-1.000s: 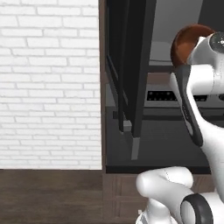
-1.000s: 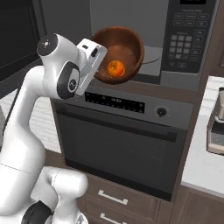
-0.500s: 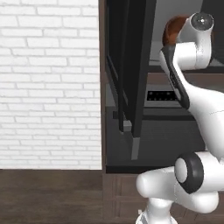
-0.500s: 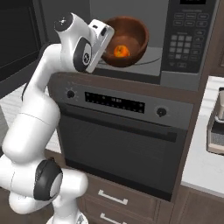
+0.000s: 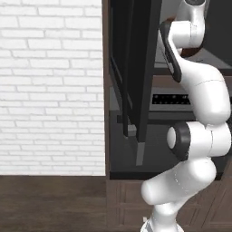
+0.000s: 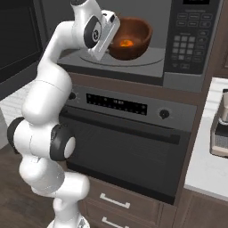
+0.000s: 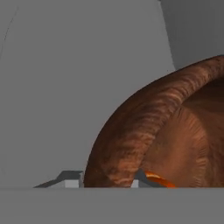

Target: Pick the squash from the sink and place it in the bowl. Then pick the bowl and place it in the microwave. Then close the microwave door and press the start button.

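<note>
The reddish-brown bowl (image 6: 132, 36) is held tilted toward the camera over the turntable plate (image 6: 149, 60) inside the open microwave (image 6: 178, 75). The orange squash (image 6: 126, 43) lies in it. My gripper (image 6: 113, 46) reaches in from the left and is shut on the bowl's near rim. In the hand view the bowl (image 7: 175, 127) is close up, its rim sits between my fingertips (image 7: 72, 179), and a sliver of squash (image 7: 159, 180) shows inside. The microwave door (image 5: 136, 68) hangs open to the left. The sink is out of view.
The microwave's keypad (image 6: 187, 42) is right of the cavity. Below is an oven (image 6: 124, 138) with a display strip and knob (image 6: 164, 114), then drawers (image 6: 111, 200). A counter with an appliance (image 6: 220, 129) is at right. A white brick wall (image 5: 50, 90) stands left of the cabinet.
The arm has lifted and reached deeper into the microwave. The bowl went from tilted toward the camera to less tilted over the turntable plate, with the squash still inside.
</note>
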